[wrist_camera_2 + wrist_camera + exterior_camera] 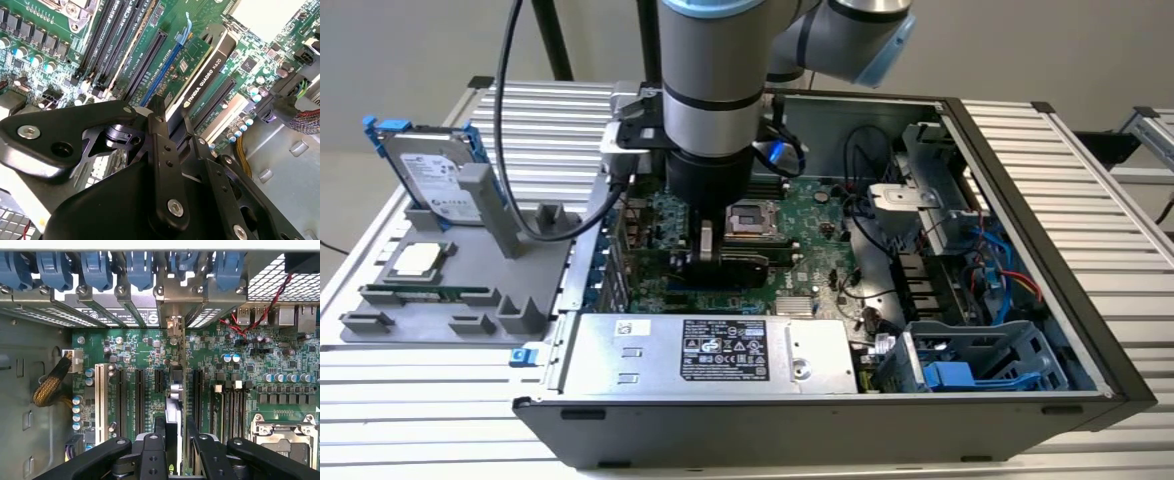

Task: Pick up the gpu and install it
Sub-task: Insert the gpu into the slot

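One card, the gpu, stands edge-down over the motherboard at frame centre, clamped in the pincer; it wants square alignment and an even downward press.

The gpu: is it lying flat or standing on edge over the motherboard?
On edge. In both wrist views the gpu stands upright between the hand's fingers, along the motherboard's slots.

The exterior view looks down from above and in front at the open computer case, standing back enough to take in the arm. Both wrist views sit close over the motherboard, looking past the gripper's black linkage; all three share its expansion slots.
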